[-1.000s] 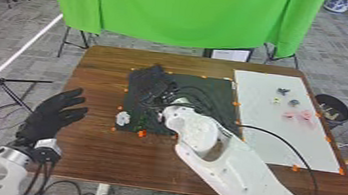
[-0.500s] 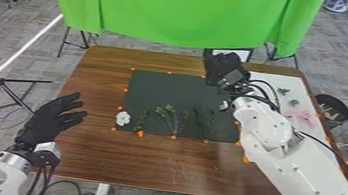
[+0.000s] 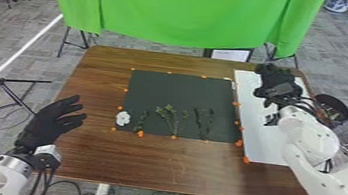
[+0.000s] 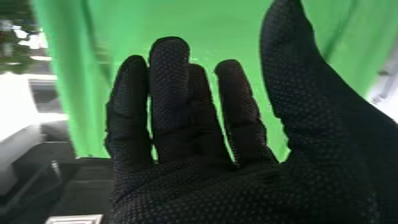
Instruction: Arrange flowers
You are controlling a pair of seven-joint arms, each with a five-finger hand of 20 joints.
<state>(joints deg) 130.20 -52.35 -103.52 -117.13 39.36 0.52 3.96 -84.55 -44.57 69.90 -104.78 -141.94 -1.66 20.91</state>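
Cloth [image 3: 177, 15], bright green, hangs beyond the far edge of the brown table [image 3: 156, 167]. White and bulky, the right arm [image 3: 305, 138] comes over the table's right side, its cables and wrist hiding part of the white sheet [image 3: 278, 149]. Left of that sheet lies the dark mat [image 3: 184, 89]. A dark bin [image 3: 333, 102] stands just beside the table's right edge, partly behind the arm. The right hand [image 3: 278, 83] is over the far part of the sheet, wide — fingers straight, thumb apart. The left hand [image 3: 51, 123] is at the table's left edge, also wide, fingers spread. Green stems [image 3: 170, 116] lie on the near part of the mat, a white flower [image 3: 122, 117] at its near left corner — and small orange pieces [image 3: 246, 160] dot the edges of mat and sheet.
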